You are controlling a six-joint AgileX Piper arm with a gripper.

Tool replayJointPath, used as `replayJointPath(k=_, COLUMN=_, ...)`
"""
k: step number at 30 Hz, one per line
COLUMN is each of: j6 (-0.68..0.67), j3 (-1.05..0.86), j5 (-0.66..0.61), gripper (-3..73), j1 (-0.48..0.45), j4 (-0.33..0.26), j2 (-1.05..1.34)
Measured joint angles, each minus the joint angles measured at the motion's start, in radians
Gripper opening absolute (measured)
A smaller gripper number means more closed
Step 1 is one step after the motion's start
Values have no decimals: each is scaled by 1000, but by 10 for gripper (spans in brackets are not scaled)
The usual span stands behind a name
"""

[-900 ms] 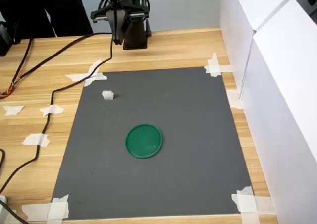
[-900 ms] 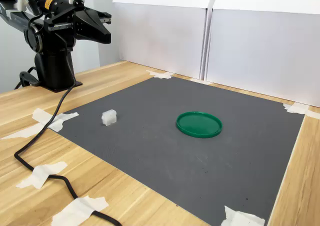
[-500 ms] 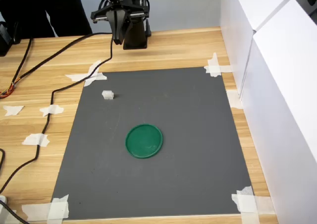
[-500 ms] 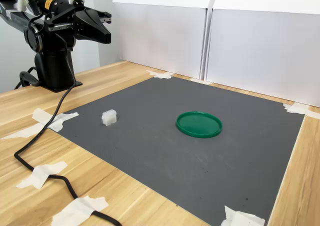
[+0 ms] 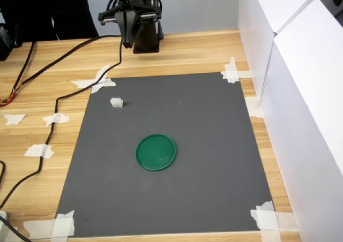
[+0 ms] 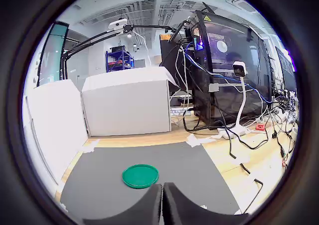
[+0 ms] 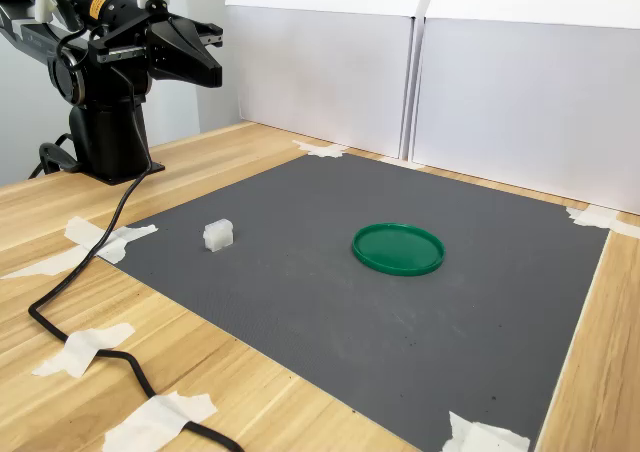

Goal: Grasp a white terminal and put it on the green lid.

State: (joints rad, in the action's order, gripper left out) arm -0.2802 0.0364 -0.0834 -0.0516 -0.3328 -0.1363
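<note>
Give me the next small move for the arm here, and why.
Probably swing the gripper out and down toward the white terminal, opening on the way. The gripper looks shut in the wrist view and sits high by the arm's base, far from the gray mat. The terminal lies alone near the mat's corner, apart from the green lid, with nothing in between.

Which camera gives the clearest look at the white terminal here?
The second exterior view: the terminal is nearer there, showing its blocky shape and side faces on the grey mat. The first exterior view shows only a small pale block from above. I can't find it in the wrist view.
</note>
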Motion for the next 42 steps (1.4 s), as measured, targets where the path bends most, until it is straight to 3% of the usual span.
replayJointPath(k=17, j6=0, j3=0, j5=1, gripper=-16, j1=0, j4=0, j2=-13)
replayJointPath(k=29, j6=-3, j3=78, j5=-17, gripper=-16, j1=0, j4=0, j2=-339)
replayJointPath(k=36, j6=-46, j3=294, j5=-220, gripper=-16, j1=0, j4=19, j2=-431)
replayJointPath(k=42, j6=-80, j3=505, j5=-519, gripper=-16, j1=0, j4=158, j2=-523)
